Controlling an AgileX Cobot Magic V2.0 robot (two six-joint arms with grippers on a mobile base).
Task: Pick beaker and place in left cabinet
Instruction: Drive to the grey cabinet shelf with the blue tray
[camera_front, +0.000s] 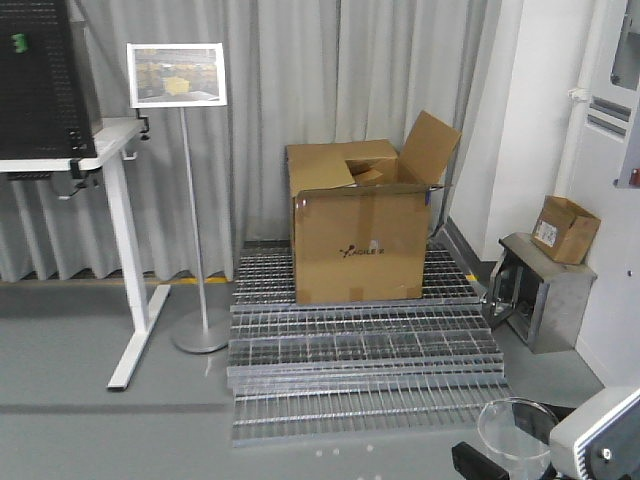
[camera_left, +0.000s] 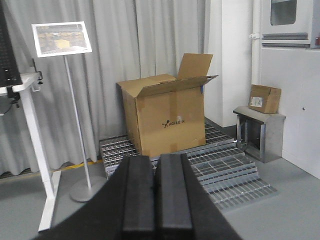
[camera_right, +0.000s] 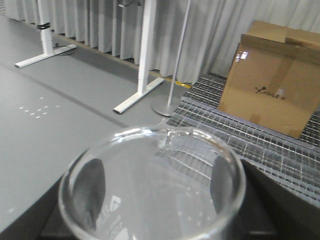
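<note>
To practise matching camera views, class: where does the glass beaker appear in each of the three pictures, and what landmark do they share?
Front view: the beaker is at the bottom right edge.
Left wrist view: not in it.
Right wrist view: the beaker fills the lower middle.
Shared landmark: the cardboard box.

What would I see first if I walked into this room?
A big brown cardboard box sits on the metal grating in the middle. Close up, the right gripper holds a clear glass beaker, and a sign on a thin stand is left of the box.
</note>
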